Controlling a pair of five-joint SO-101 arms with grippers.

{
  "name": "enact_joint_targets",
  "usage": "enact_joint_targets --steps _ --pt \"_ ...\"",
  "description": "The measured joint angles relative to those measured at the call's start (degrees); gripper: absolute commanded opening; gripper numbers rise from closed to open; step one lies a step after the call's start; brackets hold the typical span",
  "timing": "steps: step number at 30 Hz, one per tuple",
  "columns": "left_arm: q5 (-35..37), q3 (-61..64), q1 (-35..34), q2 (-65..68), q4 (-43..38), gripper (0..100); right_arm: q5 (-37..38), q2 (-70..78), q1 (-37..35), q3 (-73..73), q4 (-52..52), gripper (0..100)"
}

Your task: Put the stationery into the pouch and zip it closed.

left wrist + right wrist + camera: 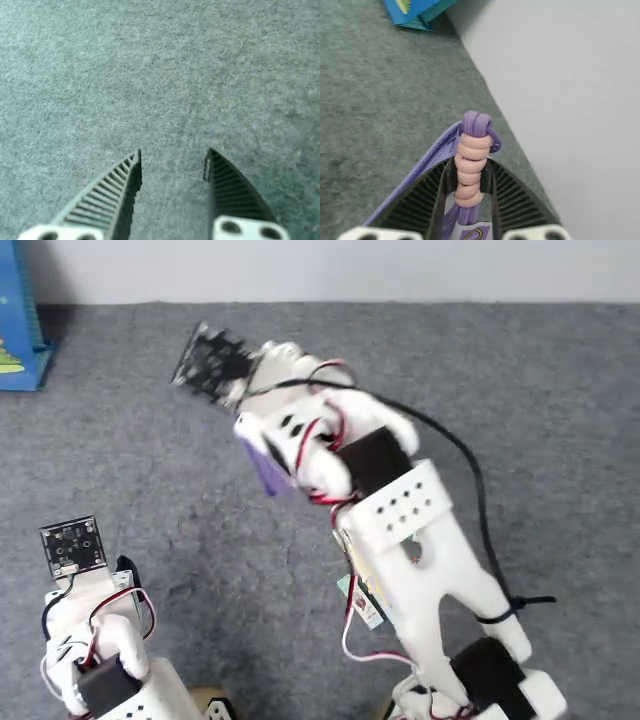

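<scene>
So the right gripper (468,167) is clamped tight on the zip pull (470,150), that pink-and-purple coiled cord, which sticks up between the fingers. The purple pouch (262,462) it belongs to is well off to the right of the blue box (18,330) in the high view, but the right arm (420,540) covers most of it and just a purple sliver pokes out. From the wrist there's a strip of zipper edge, the rest is cut off, so can't tell if the zip's open or what's inside. Meanwhile the left gripper (174,152) is spread about halfway with nothing in it, over bare grey carpet (150,75), on the near side of the box and well apart from it
</scene>
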Motion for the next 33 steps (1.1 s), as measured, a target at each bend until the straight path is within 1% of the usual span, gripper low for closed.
enact_joint_targets --steps 6,12,17,19,22,24,30,33 --pt "0.00 0.00 0.00 0.00 0.00 21 0.09 0.18 -5.98 0.18 9.41 0.8" --pt "0.00 0.00 -0.53 0.00 0.00 21 0.09 0.35 -6.33 0.26 21.63 0.8" --pt "0.00 -1.14 -3.34 0.00 0.88 21 -0.44 0.35 -6.33 0.26 26.11 0.8" --pt "0.00 -1.32 -3.34 0.00 1.14 22 -2.90 0.35 -6.24 0.26 26.37 0.8" --pt "0.00 -1.32 -3.08 0.00 1.23 28 -6.42 0.35 -6.24 0.26 26.73 0.8" --pt "0.00 -1.32 -1.58 0.00 1.32 30 -8.88 0.35 -6.15 0.26 26.81 0.8" --pt "0.00 -5.80 1.93 0.00 2.73 30 -19.16 0.26 -6.15 0.26 29.19 0.8" --pt "0.00 -10.90 2.29 0.00 3.78 30 -22.07 -1.76 -5.63 0.62 31.03 0.8"
